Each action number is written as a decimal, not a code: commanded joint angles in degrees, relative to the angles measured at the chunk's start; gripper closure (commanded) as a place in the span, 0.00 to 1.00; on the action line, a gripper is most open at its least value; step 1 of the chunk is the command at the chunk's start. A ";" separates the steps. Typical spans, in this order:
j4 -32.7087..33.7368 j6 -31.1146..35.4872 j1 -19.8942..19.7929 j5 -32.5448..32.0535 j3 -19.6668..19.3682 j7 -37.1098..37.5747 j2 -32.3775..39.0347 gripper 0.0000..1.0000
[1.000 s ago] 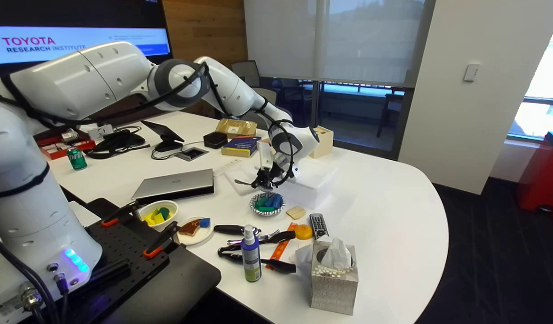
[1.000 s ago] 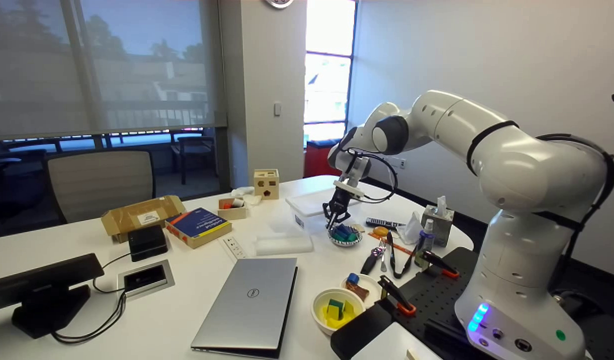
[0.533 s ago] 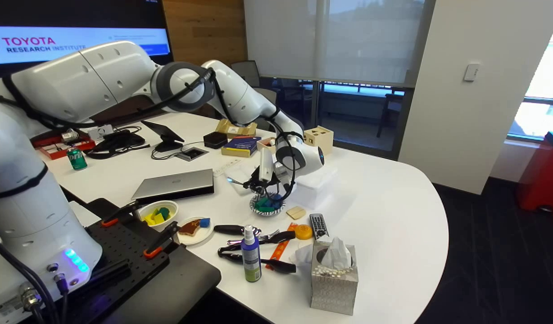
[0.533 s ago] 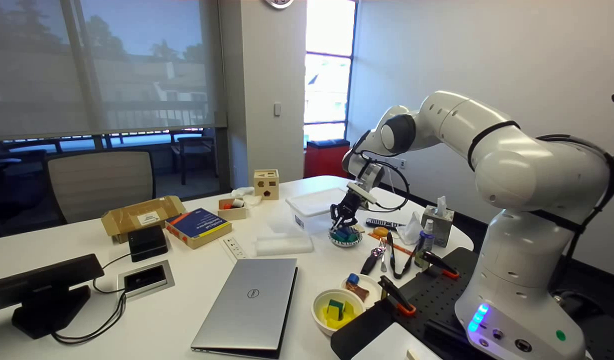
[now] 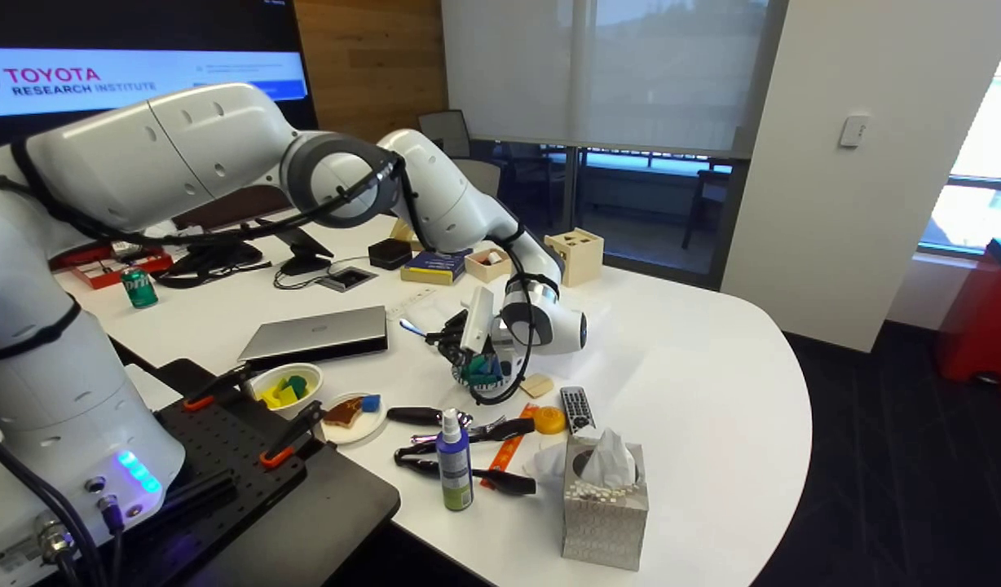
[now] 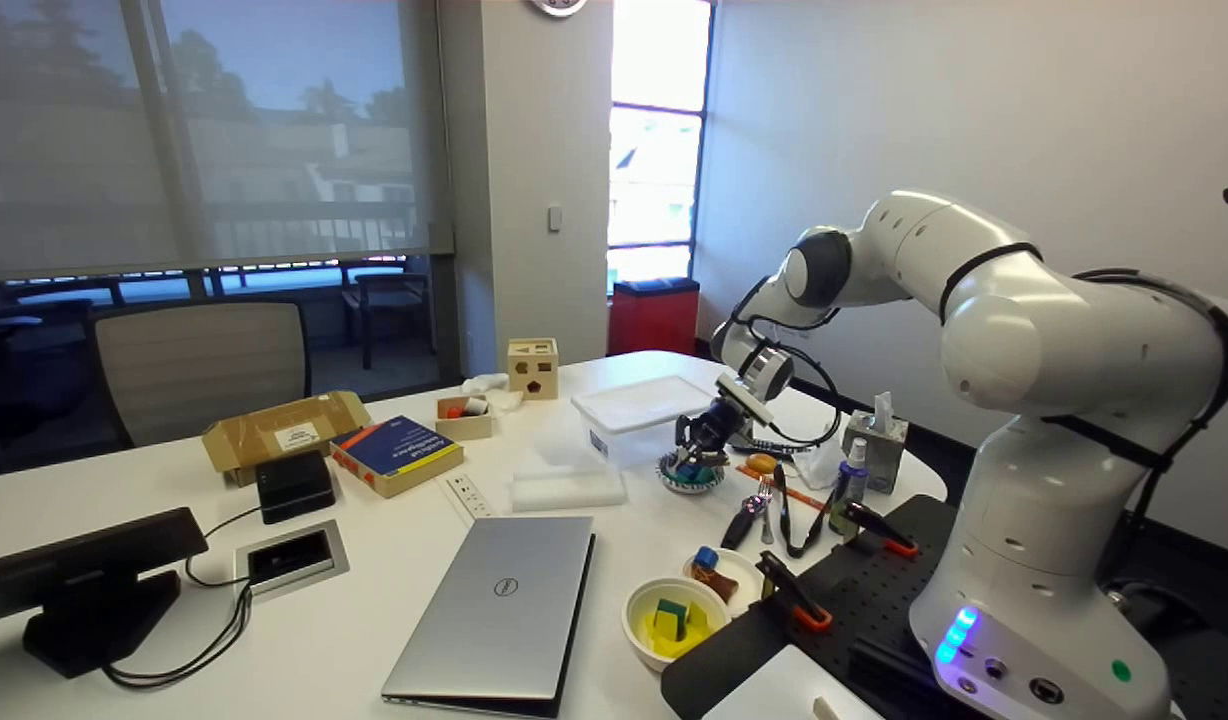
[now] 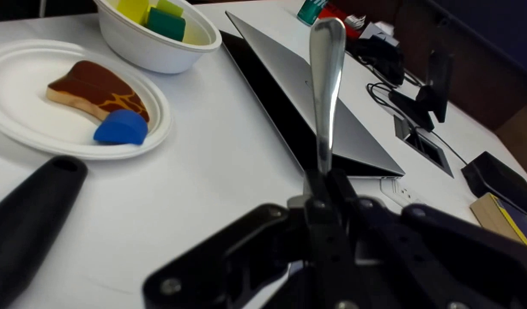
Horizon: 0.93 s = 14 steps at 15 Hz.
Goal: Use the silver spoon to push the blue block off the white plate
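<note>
The silver spoon (image 7: 326, 77) is held in my gripper (image 7: 326, 177), which is shut on it. One end sticks out ahead of the fingertips, and the rest is hidden. In an exterior view the spoon (image 5: 412, 327) points toward the laptop. The blue block (image 7: 122, 127) lies on the white plate (image 7: 53, 126), near its rim and against a brown meat-like piece (image 7: 94, 88). In both exterior views the block (image 5: 371, 403) (image 6: 706, 557) is well apart from the gripper (image 5: 435, 338) (image 6: 688, 464), which hangs over or close to a patterned bowl.
The patterned bowl (image 6: 690, 487) holds green and blue pieces. A white bowl (image 7: 156, 56) with yellow and green pieces stands beside the plate. A laptop (image 7: 280, 77), a black-handled utensil (image 7: 36, 219), a spray bottle (image 5: 454, 465) and a tissue box (image 5: 605, 522) are also on the table.
My gripper has moved and tilted, with the spoon turning out toward the laptop side. The wrist has lowered. The blue block and plate have not moved.
</note>
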 commanded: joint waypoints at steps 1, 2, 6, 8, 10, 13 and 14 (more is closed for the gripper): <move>1.40 -2.01 -1.57 1.12 1.43 0.80 2.11 0.98; 1.67 -1.73 -1.60 1.14 1.48 1.02 2.62 0.98; 1.37 -0.33 -1.39 1.52 0.89 1.67 3.01 0.98; 0.90 0.33 -1.46 1.66 0.55 1.72 2.57 0.98; 0.29 1.77 -1.36 1.73 -0.17 1.68 1.80 0.98; -0.31 4.73 -1.27 1.73 -1.14 1.52 0.61 0.98; -0.19 5.59 -1.38 1.64 -1.24 1.55 0.34 0.98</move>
